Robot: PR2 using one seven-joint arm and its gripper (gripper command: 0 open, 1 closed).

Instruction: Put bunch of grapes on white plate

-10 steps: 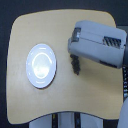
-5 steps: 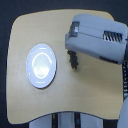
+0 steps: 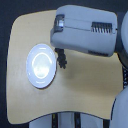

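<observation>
1. Exterior view: a light wooden table (image 3: 85, 92) with rounded corners fills most of the frame, seen from above, against a dark surround.
2. The white plate (image 3: 41, 65) lies on the table at about nine o'clock from the table's middle. It is round and glossy, with a wide rim and a bright sheen across its centre.
3. The bunch of grapes (image 3: 62, 59) shows as a small, dark, narrow cluster running roughly top to bottom. It sits at about three o'clock from the plate's centre, just beside the plate's rim on the exterior view's right.
4. Whether the lower end of the bunch touches the plate's rim or hangs clear of it cannot be told; the picture is too blurred there. The bunch is lifted off the wood.
5. The robot's arm, a bulky grey-white housing (image 3: 85, 30) with a dark vent grille on its upper face, reaches in from about two o'clock and covers the far part of the table.
6. The gripper (image 3: 60, 51) is at the housing's lower end toward the plate, right above the top of the grapes. Only a dark stub shows, merging with the bunch.
7. The jaws are pinching the grapes, though they cannot be made out from this view.
8. More pale robot body (image 3: 122, 65) runs down the exterior view's right edge, and dark base parts show below the table's near edge.
</observation>
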